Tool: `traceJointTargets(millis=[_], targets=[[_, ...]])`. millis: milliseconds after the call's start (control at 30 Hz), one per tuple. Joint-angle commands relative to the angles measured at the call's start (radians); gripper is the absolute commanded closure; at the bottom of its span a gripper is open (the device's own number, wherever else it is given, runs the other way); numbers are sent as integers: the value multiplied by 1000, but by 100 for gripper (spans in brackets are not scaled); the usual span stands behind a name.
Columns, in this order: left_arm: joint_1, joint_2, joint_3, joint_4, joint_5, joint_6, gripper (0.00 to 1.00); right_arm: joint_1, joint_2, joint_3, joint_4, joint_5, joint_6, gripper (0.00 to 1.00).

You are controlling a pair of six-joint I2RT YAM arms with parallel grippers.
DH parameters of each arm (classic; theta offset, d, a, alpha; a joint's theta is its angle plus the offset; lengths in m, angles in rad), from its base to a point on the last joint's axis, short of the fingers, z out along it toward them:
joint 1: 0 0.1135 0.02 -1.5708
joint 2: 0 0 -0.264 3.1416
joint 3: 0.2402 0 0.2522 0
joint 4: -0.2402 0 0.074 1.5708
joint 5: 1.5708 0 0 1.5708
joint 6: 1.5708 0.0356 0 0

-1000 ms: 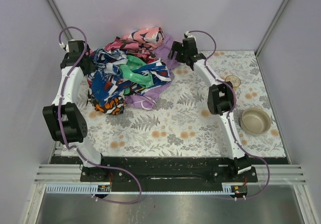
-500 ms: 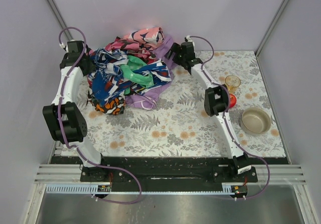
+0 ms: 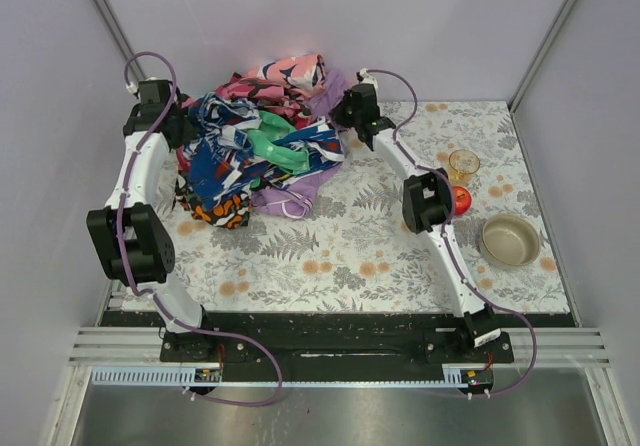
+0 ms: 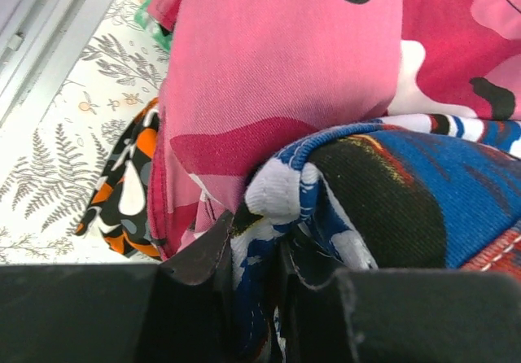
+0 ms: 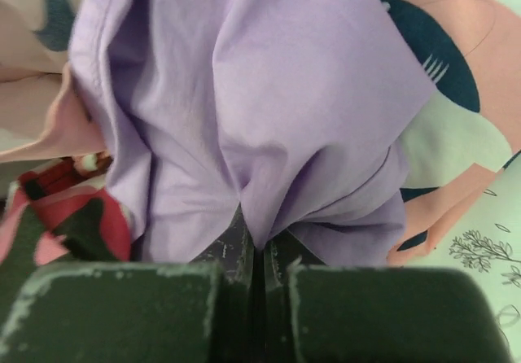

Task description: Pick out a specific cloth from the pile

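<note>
The pile of patterned garments lies at the table's back left. The lilac cloth shows at the pile's right back corner and again under its front edge. My right gripper is pressed into that back corner, shut on a pinched fold of the cloth. My left gripper is at the pile's left side, shut on a fold of the blue-white-red cloth, with pink camouflage fabric right above it.
A glass cup, a red object and a tan bowl sit at the right of the floral table. Enclosure walls stand close behind the pile.
My right gripper moved left into the pile's back corner and closed on the lilac cloth. The left arm has shifted slightly right, still gripping.
</note>
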Motion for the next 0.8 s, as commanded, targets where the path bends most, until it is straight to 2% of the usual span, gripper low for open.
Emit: traceJointTargets(millis=[0,133,300,467,633,700,767], targets=[[-95,-16,99,78,-15,-39,100,20,-276,2,3,-28,-121,100],[-232,109,300,-18,-107,-47,100,25,-494,-54,-46,8,-223,100],[-284,318,565,-101,-126,-103,100,25,-723,-56,-81,80,-420,100],[-343,500,714,-85,-181,-136,100,25,-838,76,-119,54,-523,100],[-378,680,819,-54,-159,-169,100,25,-927,154,-89,2,-558,100],[-378,700,802,-25,-88,-185,92,25,-978,122,-55,-31,-551,100],[-384,697,782,-3,-29,-185,71,25,-1016,104,-41,-76,-540,100]])
